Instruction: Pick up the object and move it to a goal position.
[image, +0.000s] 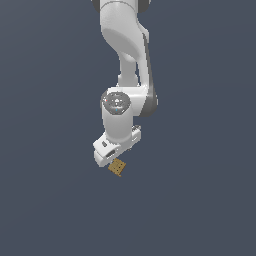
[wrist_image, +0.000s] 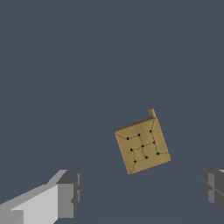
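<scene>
The object is a small flat square tan-brown block with dark dots on its face. In the exterior view it sits just below the white gripper, toward the exterior view's right of it. In the wrist view the block lies tilted, ahead of the gap between the two fingers. The gripper is open and empty, with its grey fingertips wide apart and clear of the block. I cannot tell whether the block rests on the surface.
A plain dark blue-grey surface fills both views. The white arm comes down from the top of the exterior view. Nothing else shows.
</scene>
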